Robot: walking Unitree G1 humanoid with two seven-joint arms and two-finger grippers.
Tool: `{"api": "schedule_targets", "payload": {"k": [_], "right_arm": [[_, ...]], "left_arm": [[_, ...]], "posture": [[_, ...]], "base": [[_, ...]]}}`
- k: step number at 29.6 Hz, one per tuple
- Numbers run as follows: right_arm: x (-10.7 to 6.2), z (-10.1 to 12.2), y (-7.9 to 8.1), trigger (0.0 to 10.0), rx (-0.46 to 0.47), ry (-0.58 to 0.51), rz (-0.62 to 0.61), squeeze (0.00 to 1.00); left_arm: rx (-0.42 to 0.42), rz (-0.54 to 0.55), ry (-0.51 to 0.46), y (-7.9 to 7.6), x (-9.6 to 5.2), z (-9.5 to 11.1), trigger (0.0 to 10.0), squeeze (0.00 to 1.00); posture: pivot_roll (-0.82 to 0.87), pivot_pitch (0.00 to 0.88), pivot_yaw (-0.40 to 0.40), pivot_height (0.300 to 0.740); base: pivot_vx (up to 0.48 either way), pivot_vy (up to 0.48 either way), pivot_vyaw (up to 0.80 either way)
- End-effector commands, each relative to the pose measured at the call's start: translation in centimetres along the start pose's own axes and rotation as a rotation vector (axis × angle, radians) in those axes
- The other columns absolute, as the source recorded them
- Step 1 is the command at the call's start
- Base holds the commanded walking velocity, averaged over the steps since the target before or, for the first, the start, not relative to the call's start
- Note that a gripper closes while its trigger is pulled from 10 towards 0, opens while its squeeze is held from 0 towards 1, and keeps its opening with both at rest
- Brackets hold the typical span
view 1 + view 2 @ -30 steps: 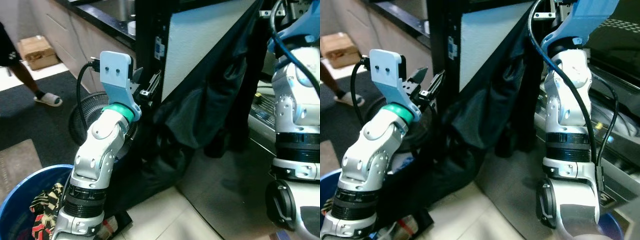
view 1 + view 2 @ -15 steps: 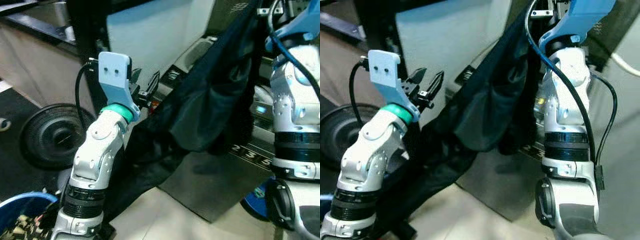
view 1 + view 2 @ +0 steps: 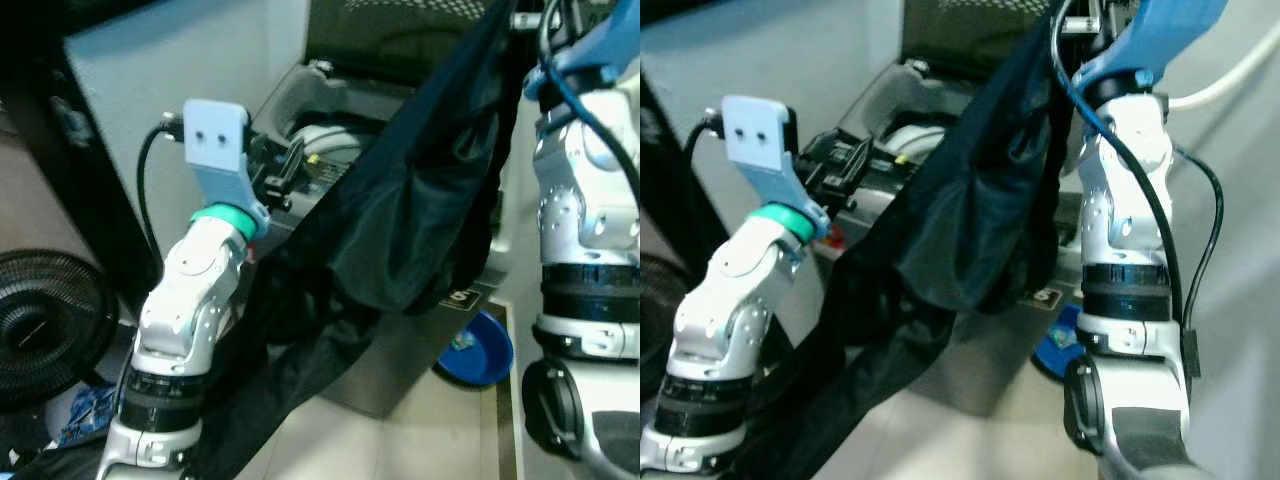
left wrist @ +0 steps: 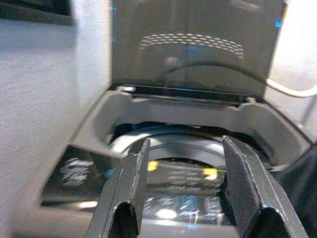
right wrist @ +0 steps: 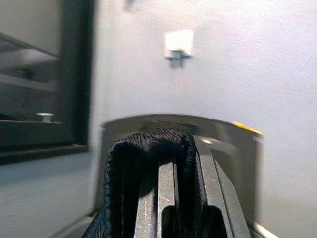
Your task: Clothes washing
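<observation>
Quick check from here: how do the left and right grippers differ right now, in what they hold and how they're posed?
Left gripper: jaws open and empty, aimed at the open-lidded washing machine. Right gripper: jaws shut on the black garment, whose fabric loops over them.
The left gripper sits lower, near the washer's front; the right gripper is raised high, so the black garment hangs down from it in front of the washer.
Both have two long black fingers.

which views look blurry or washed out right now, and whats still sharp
Left wrist view: soft motion blur over the grey top-loading washing machine, with pale glare on its raised lid; the open left gripper reads clearer. Right wrist view: the wall is smeared, the black woven garment in the shut right gripper stays crisp. Eye views: mildly soft and dim.
</observation>
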State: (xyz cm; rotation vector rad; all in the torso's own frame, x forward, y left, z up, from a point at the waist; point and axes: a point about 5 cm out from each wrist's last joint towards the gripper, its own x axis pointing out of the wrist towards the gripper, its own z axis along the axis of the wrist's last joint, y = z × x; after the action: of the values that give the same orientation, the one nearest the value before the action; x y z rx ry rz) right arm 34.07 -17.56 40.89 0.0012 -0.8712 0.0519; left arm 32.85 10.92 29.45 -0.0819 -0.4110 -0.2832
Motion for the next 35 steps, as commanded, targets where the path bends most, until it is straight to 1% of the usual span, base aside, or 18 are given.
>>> {"api": "schedule_targets", "payload": {"k": [1,4,9,16,20,25,27,29,31,35], "right_arm": [[0.28,1.39,-0.54,10.0,-0.004,-0.066,-0.024,0.00],[0.17,1.38,-0.39,10.0,-0.019,-0.073,-0.016,0.00],[0.15,1.36,-0.38,10.0,-0.014,-0.074,-0.013,0.00],[0.13,1.12,-0.24,10.0,-0.020,-0.058,-0.003,0.00],[0.15,1.07,-0.42,10.0,-0.028,-0.056,-0.016,0.00],[0.14,1.15,-0.53,10.0,-0.040,-0.062,-0.023,0.00],[0.13,1.25,-0.58,10.0,-0.042,-0.068,-0.023,0.00],[0.13,1.25,-0.58,10.0,-0.042,-0.068,-0.023,0.00],[0.13,1.33,-0.66,10.0,-0.046,-0.071,-0.023,0.00],[0.12,1.44,-0.65,10.0,-0.045,-0.077,-0.020,0.00]], "left_arm": [[0.007,-0.007,-0.015,-0.30,0.09,0.16,10.0,0.00],[0.016,0.027,-0.016,0.15,0.28,0.21,10.0,0.00],[0.018,0.030,-0.016,0.17,0.31,0.24,10.0,0.00],[0.021,0.031,-0.016,0.15,0.30,0.24,10.0,0.00],[0.021,0.033,-0.015,0.15,0.29,0.21,10.0,0.00],[0.014,0.031,-0.013,0.11,0.27,0.14,10.0,0.00],[0.013,0.007,-0.015,-0.23,0.22,0.23,10.0,0.00],[0.013,0.007,-0.015,-0.23,0.22,0.23,10.0,0.00],[0.014,-0.019,-0.016,-0.67,0.19,0.26,10.0,0.00],[0.009,-0.023,-0.018,-0.76,0.25,0.26,10.0,0.00]], "posture": [[0.05,0.074,0.021,0.740],[0.05,0.074,0.022,0.740],[0.05,0.074,0.022,0.740],[0.05,0.074,0.021,0.740],[0.05,0.075,0.022,0.740],[0.05,0.076,0.023,0.740],[0.05,0.075,0.025,0.740],[0.05,0.075,0.025,0.740],[0.05,0.074,0.026,0.740],[0.05,0.068,0.028,0.740]], "base": [[0.000,0.000,-0.42],[0.294,0.000,-0.14],[0.446,0.000,0.00],[0.448,0.000,-0.80],[0.446,0.000,-0.80],[0.432,0.000,0.00],[0.000,0.000,0.00],[0.000,0.000,0.00],[0.000,0.000,0.00],[0.000,0.000,0.00]]}}
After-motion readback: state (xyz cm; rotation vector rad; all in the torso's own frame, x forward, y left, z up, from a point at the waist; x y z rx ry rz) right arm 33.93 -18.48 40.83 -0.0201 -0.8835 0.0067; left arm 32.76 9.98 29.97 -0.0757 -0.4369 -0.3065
